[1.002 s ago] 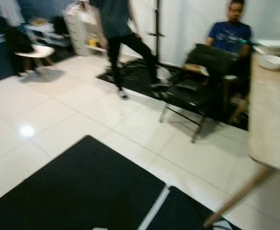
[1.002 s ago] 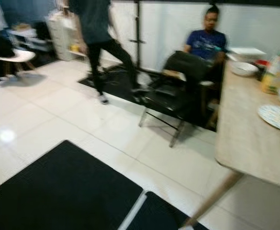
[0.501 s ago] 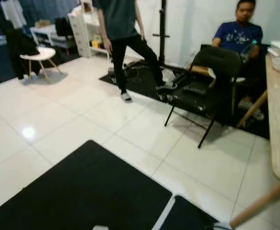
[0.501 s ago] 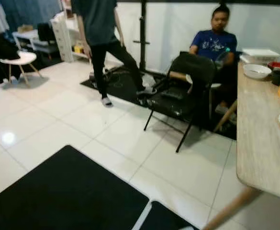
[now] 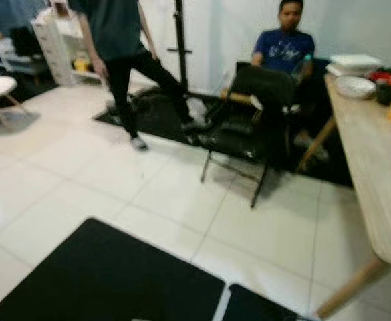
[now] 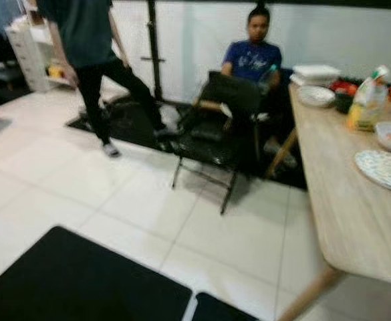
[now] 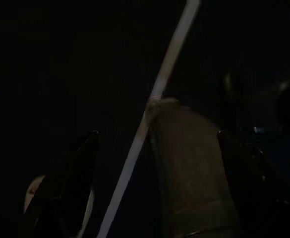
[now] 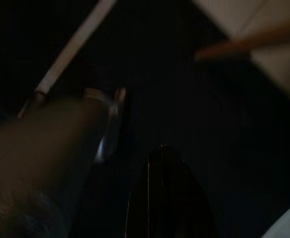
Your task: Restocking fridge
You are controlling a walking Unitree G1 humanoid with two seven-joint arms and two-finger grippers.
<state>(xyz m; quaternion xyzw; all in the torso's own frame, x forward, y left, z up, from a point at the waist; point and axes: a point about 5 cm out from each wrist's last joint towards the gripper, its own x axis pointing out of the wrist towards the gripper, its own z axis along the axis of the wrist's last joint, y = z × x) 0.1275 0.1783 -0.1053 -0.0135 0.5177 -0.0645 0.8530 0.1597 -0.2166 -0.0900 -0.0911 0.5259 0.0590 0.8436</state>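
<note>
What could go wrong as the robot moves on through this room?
1. A person is standing on the tiles ahead; paths might cross.
2. The wooden table edge and its angled leg lie close on the robot's right; a turn could clip them.
3. The black folding chair and the seated person narrow the way.

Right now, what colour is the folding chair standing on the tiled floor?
Black, frame and seat alike: the folding chair shows best in the right eye view.

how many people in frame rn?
2. One person standing at the left by the black stand; one seated person behind the black folding chair. Others may be out of frame.
</note>
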